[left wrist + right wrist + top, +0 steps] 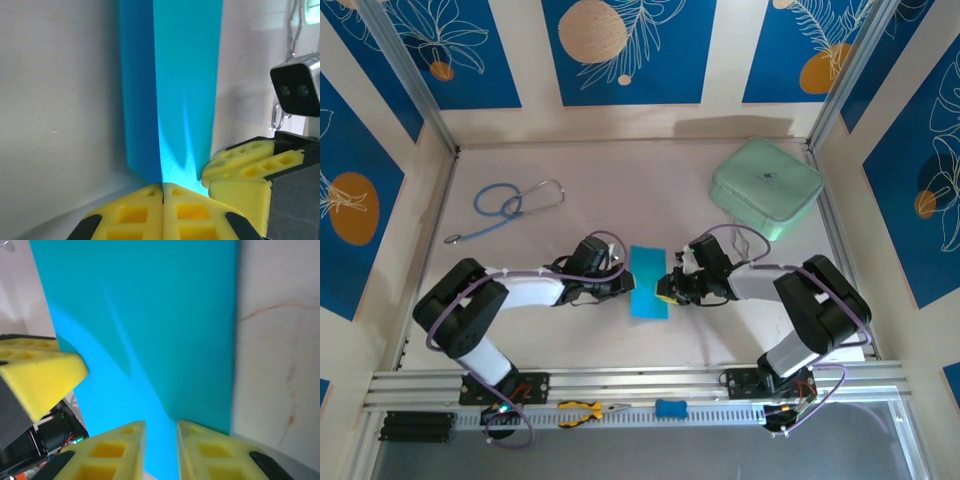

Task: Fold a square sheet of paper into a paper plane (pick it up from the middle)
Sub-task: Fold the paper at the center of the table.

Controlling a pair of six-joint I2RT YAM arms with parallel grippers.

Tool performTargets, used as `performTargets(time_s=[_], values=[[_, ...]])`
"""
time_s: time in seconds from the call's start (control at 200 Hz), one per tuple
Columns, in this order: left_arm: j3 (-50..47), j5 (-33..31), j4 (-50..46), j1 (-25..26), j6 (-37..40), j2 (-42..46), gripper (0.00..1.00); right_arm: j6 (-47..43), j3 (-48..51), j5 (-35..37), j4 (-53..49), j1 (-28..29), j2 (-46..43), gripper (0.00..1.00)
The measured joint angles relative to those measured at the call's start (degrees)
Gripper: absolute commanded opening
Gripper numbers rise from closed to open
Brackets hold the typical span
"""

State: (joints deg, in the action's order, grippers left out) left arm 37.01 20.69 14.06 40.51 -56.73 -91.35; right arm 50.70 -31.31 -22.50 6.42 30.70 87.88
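Left gripper (162, 186), clenched on the folded square sheet of paper (186, 75), should hold firm; right gripper (161, 425), slightly parted astride the opposite edge, can then reset without dragging it.

No legible text, labels or numbers.

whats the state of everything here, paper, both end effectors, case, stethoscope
square sheet of paper: folded into a narrow rectangle
left end effector: shut on the paper's edge
right end effector: slightly open at the paper's edge
mint-green case: closed
stethoscope: lying loose, untouched
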Motion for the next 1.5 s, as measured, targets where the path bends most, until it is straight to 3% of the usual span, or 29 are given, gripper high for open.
performTargets(time_s=[0.065, 0.195, 0.35, 0.48, 0.55, 0.745, 1.01, 1.5], values=[[0.15, -0.15, -1.27, -0.02, -0.37, 1.33, 0.03, -1.18, 0.11, 1.68, -0.96, 1.09, -3.48, 0.43], [3.04, -0.13, -8.50, -0.11, -0.39, 2.99, 0.03, -4.72, -0.26, 7.43, -4.59, 5.07, -11.21, 0.45], [7.63, -0.13, -16.04, -0.55, -0.24, 3.34, 0.03, -11.82, -1.81, 21.16, -7.87, 14.84, -15.93, 0.45], [7.80, -0.13, -18.67, -1.11, -0.48, 3.43, 0.03, -20.39, -0.35, 32.15, -5.31, 24.72, -17.59, 0.48], [7.80, -0.11, -19.26, -1.31, -0.70, 3.43, 0.03, -25.14, 1.14, 36.24, -2.95, 28.63, -17.70, 0.59], [7.80, 0.17, -19.54, -1.42, -0.90, 3.43, 0.03, -37.99, 3.39, 45.42, 3.82, 36.68, -14.60, 0.60], [7.80, 0.55, -19.50, -1.55, -1.46, 3.45, 0.02, -48.52, 1.25, 55.01, 10.19, 41.46, -5.16, 0.59], [7.80, 0.50, -19.50, -1.62, -1.49, 3.45, 0.03, -49.75, 0.57, 62.53, 12.35, 42.80, -2.05, 0.34]])
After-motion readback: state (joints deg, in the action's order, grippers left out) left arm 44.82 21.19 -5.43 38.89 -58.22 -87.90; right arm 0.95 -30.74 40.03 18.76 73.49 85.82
